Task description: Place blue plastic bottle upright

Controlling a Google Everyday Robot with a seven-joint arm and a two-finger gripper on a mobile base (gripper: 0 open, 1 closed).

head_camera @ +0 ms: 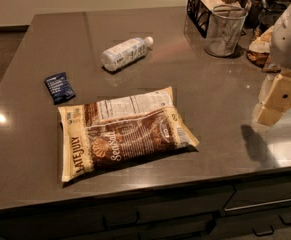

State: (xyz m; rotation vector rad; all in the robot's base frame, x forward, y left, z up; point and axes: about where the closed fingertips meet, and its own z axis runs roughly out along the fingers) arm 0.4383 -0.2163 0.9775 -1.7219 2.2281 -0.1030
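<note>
On the counter (220, 109), the blue plastic bottle (125, 53) is laid on its side, far from the gripper (275, 101) at the right, whose state cannot be told; it is best grasped across the body and tipped cap-up.

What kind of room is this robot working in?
Probably an office snack kitchen: a dark counter with drawers, a chip bag, a mesh cup. The pincer hovers over its right side.

Dim light; shadow (257, 145) beneath gripper (274, 105) at right
</note>
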